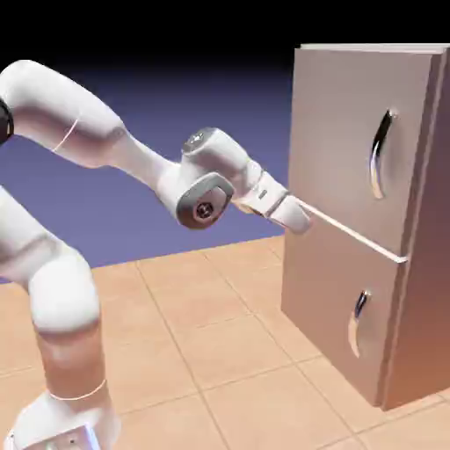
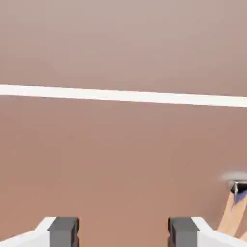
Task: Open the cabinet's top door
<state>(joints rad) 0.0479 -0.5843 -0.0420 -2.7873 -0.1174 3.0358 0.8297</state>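
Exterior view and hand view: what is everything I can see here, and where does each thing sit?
cabinet: one, pinkish-beige, at the exterior view's right.
top door: one, pinkish-beige, upper front of the cabinet.
long handle: one, chrome, on the top door.
lower panel: one, pinkish-beige, below a white seam.
small handle: one, chrome, on the lower panel.
floor: tan tiles, under everything.
arm: one, white, from lower left.
pincer: one, open, empty, near the seam.
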